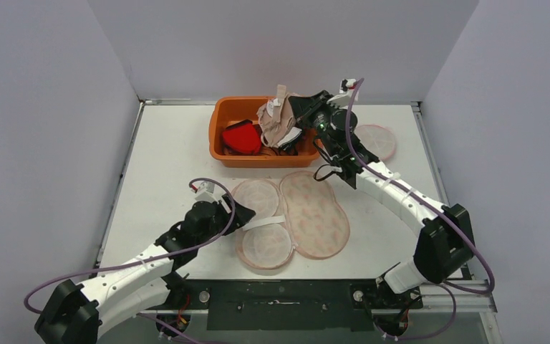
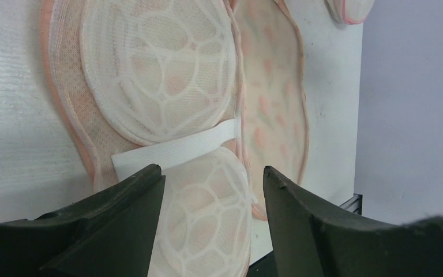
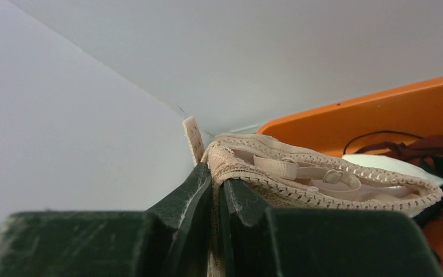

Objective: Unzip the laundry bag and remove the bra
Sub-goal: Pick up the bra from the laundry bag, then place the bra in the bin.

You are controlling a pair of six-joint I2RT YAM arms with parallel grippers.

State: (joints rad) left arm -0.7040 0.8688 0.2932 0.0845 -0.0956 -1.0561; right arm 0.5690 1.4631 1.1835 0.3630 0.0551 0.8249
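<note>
Right pincer [image 1: 298, 107] [image 3: 216, 176]: clamped on the bra [image 1: 276, 118] [image 3: 300, 173], fingers together on a bunched edge of the beige lace. One strap end sticks up past the tips.

Bra is out of the bag [image 1: 315, 215] [image 2: 161, 69] and hangs over the far right part of the orange bin [image 1: 215, 132] [image 3: 380, 109]. Its lower end reaches down among the dark clothes there; can't tell if it rests on them. A red piece [image 1: 241, 137] lies in the bin's left half.

Bin sits at the middle of the worktop's [image 1: 165, 158] far edge.

Left pincer [image 1: 238, 215] [image 2: 212, 170]: fingers apart, gripping nothing. It's low at the bag's left side, tips just beside the white band [image 1: 261, 223] [image 2: 173, 151] that crosses between the two round mesh cups.

Bag lies opened flat near the middle of the near edge: two cups on the left, the long pink flap spread out on the right.

A second round mesh piece [image 1: 376, 141] [image 2: 352, 8] lies near the far right corner, just right of the bin, under my right arm.
</note>
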